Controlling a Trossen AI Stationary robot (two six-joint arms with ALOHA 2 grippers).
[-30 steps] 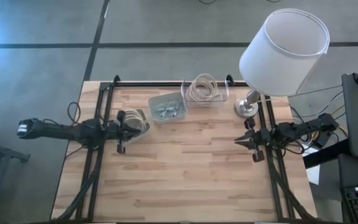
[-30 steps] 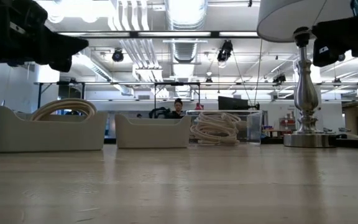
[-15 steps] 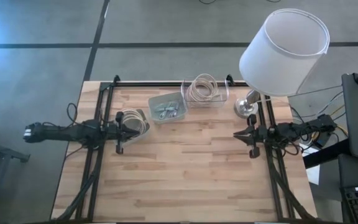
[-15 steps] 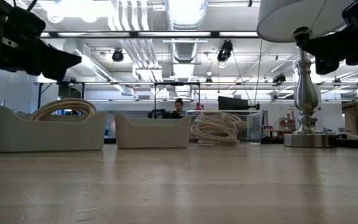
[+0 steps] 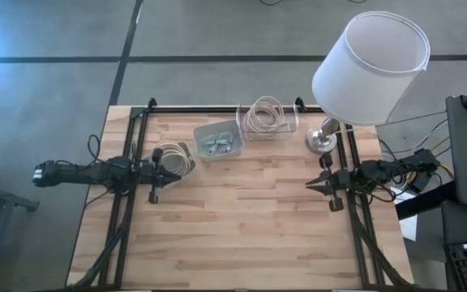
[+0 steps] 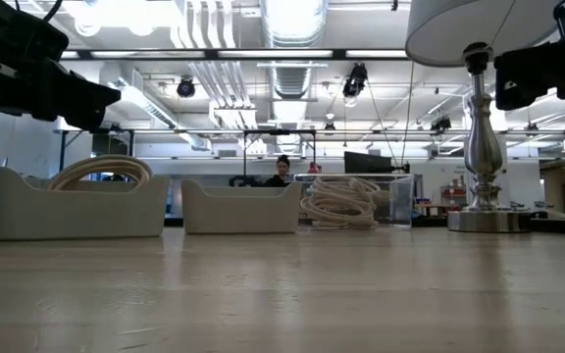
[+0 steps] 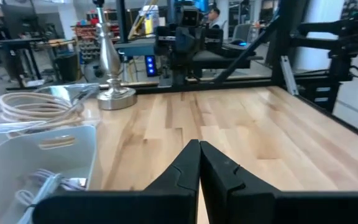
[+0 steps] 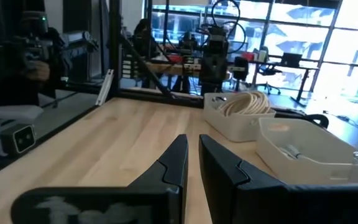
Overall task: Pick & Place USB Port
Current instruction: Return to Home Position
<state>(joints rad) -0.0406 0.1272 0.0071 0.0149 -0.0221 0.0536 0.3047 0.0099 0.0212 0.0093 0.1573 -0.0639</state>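
Three containers sit in a loose row toward the far edge of the counter (image 5: 242, 227), a pale butcher-block top of narrow wooden strips. Nearest the left edge is a matte gray bin (image 6: 77, 218) with rounded corners, and a light brown cable (image 6: 101, 172) is coiled in smooth loops inside it. Just beside it, a second gray bin (image 6: 241, 211) holds the USB connectors (image 5: 217, 146), small pale pieces with thin leads, lying loose on its floor. Next along, a clear-walled transparent bin (image 6: 402, 201) carries another cable coil (image 5: 263, 115), wound in several rings. A lamp stands at the far right corner, with a white drum shade (image 5: 371, 65) on a turned, shiny metal stem and a round base (image 5: 320, 139).

Left hand (image 7: 199, 144) hangs above the left edge by the first gray bin, its dark angular fingers pressed together and holding nothing. Right hand (image 8: 192, 138) hangs above the right edge, its fingers a narrow slit apart and empty.
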